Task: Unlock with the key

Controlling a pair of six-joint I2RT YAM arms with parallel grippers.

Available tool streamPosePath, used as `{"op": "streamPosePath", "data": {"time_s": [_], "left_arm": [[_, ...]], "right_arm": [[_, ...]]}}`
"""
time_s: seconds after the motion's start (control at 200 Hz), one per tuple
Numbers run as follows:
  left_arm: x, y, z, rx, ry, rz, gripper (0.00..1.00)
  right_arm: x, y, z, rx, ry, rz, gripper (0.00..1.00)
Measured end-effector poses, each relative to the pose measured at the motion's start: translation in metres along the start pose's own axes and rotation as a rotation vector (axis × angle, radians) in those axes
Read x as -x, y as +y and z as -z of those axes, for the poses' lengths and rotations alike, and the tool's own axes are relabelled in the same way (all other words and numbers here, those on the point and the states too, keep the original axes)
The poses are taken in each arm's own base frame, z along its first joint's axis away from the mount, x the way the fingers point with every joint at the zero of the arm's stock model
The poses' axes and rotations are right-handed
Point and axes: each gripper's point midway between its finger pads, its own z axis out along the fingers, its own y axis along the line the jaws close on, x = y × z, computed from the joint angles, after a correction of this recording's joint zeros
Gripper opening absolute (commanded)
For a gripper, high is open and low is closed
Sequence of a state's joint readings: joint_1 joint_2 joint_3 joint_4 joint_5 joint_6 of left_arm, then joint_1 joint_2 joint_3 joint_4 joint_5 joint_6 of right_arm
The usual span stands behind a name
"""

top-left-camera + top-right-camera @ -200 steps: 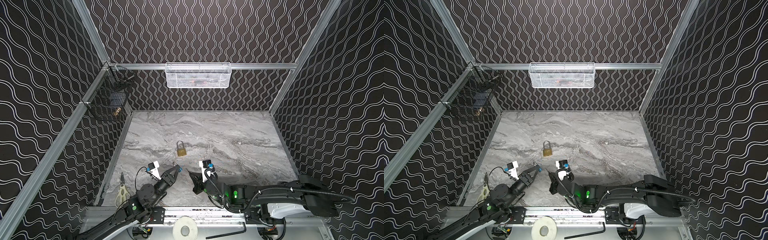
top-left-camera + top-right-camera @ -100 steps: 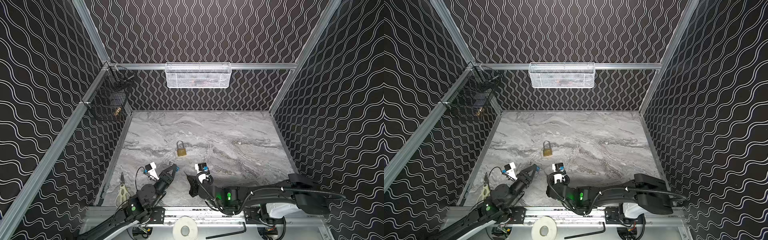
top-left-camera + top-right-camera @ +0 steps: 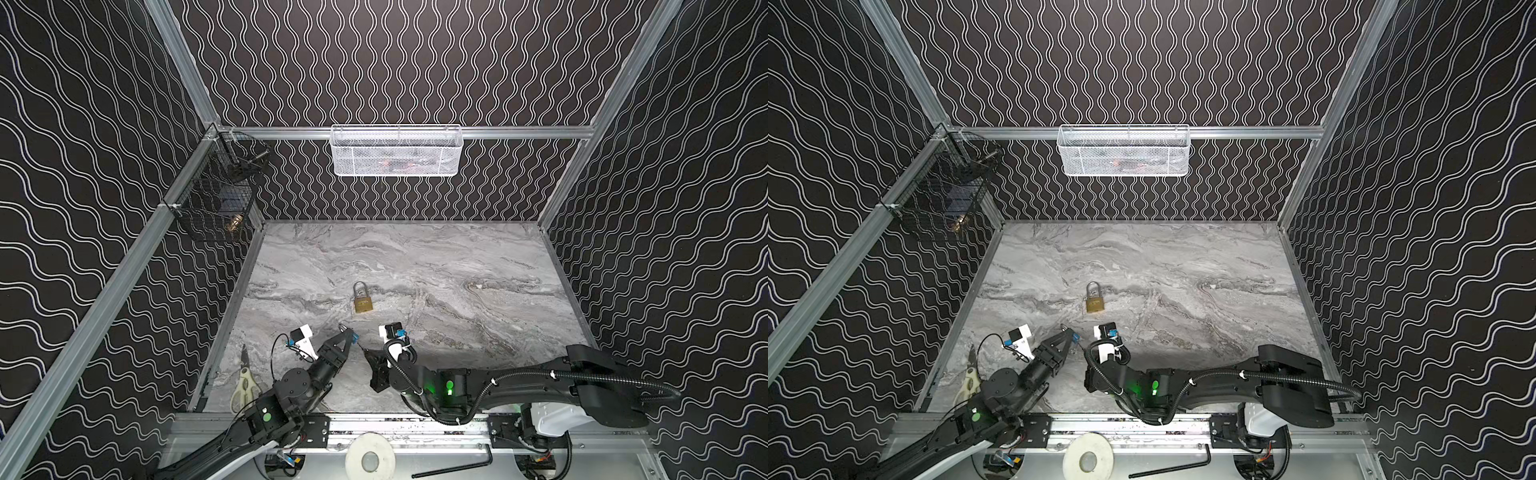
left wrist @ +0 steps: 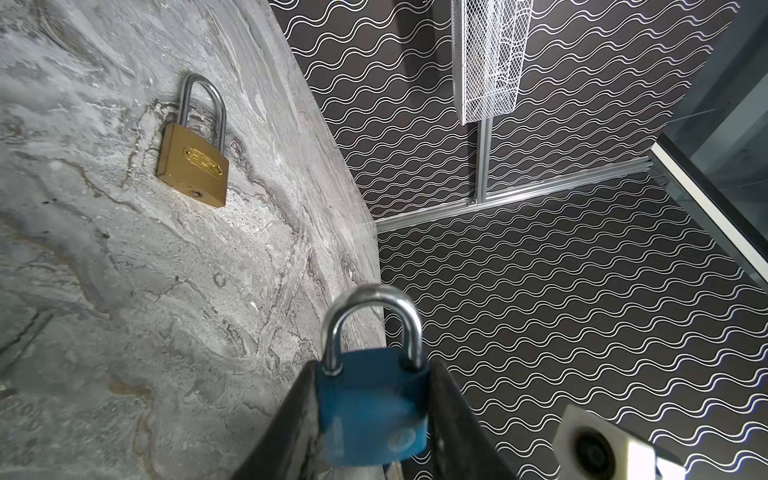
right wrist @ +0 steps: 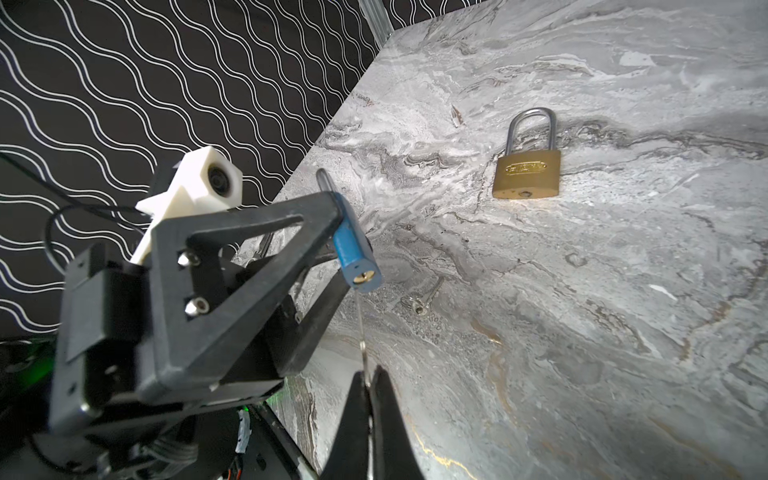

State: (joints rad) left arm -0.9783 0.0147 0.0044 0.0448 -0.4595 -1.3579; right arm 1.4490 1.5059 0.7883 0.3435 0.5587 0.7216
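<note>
My left gripper (image 3: 347, 332) is shut on a blue padlock (image 4: 370, 411), gripping its body by the sides with the steel shackle pointing away from the wrist. In the right wrist view the blue padlock (image 5: 353, 249) shows its brass keyhole on the bottom face. My right gripper (image 5: 368, 376) is shut on a thin silver key (image 5: 361, 332). The blade points up at that bottom face and its tip ends right by the keyhole. I cannot tell whether it is inside. In a top view my right gripper (image 3: 368, 354) sits just right of the lock.
A brass padlock (image 3: 363, 303) lies flat mid-table, beyond both grippers. A second small key (image 5: 419, 305) lies on the marble below the blue lock. Scissors (image 3: 245, 382) lie at the front left edge. A white mesh basket (image 3: 397, 151) and a black wire basket (image 3: 216, 199) hang on the walls.
My right arm has swung left, bringing its gripper and key closer to the blue padlock. The left gripper has stayed almost still with the lock.
</note>
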Motion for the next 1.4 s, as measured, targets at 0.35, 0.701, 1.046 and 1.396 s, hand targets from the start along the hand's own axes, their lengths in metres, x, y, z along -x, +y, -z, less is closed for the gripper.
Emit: {"op": "streamPosePath", "data": {"time_s": [0.35,0.701,1.046,1.396], "left_arm": [[0.000,0.000,0.000,0.000,0.000,0.000,0.00],[0.000,0.000,0.000,0.000,0.000,0.000,0.00],[0.001,0.000,0.000,0.002,-0.008,0.002,0.00],[0.002,0.001,0.000,0.004,-0.013,0.004,0.00]], "right_arm": [[0.001,-0.002,-0.006,-0.012,0.003,0.008,0.00],[0.001,-0.009,-0.010,-0.032,0.013,0.010,0.00],[0.002,-0.008,-0.013,-0.032,0.019,0.031,0.00],[0.003,-0.006,-0.013,-0.029,0.020,0.052,0.00]]}}
